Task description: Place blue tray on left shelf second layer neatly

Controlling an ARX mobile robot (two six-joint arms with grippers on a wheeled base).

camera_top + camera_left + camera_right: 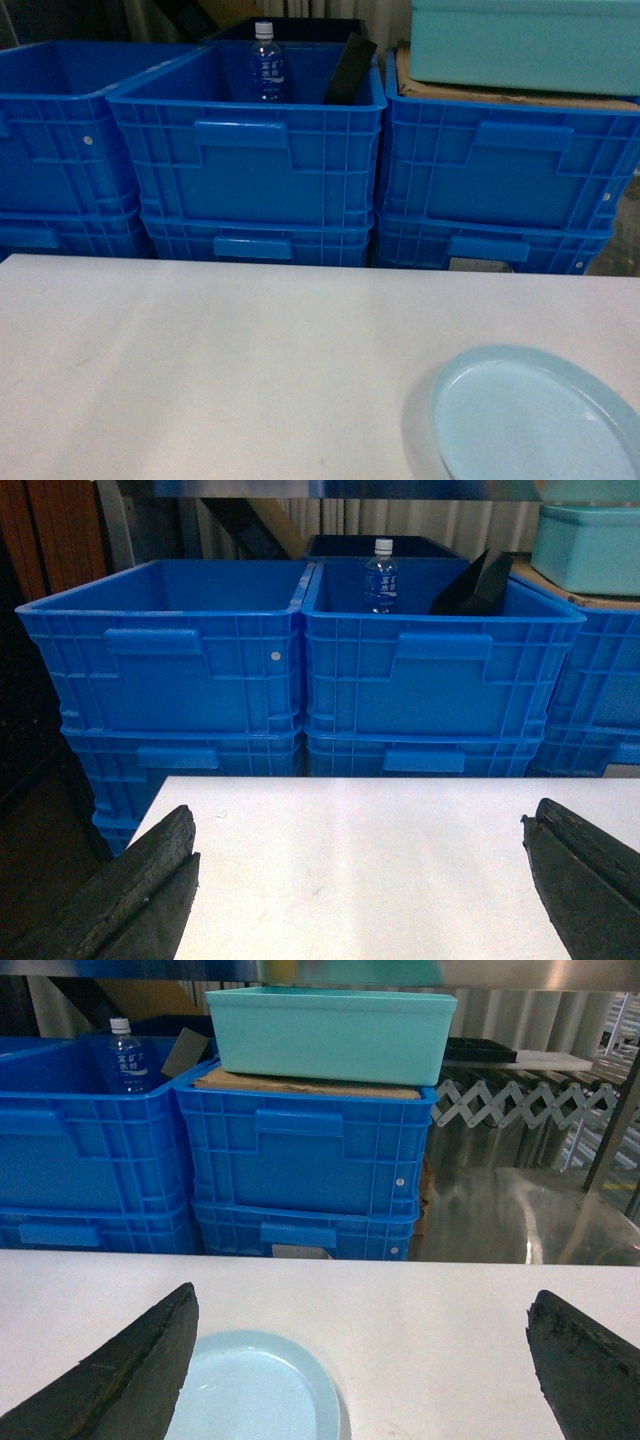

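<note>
Pale light-blue oval plastic tray (535,418) with shallow raised rim, flat on white tabletop (220,360) at its near right corner, untouched. Left gripper (360,880) spread wide over bare tabletop; right gripper (360,1360) likewise spread wide, just above the tray's right part, clear of it. Beyond the table edge: stacked deep-blue ribbed plastic crates (250,165), clear water bottle (266,62) upright in the middle one, turquoise rectangular box (525,42) on cardboard atop the right stack.

pale blue tray (535,420), deep blue crates (250,150)
</note>
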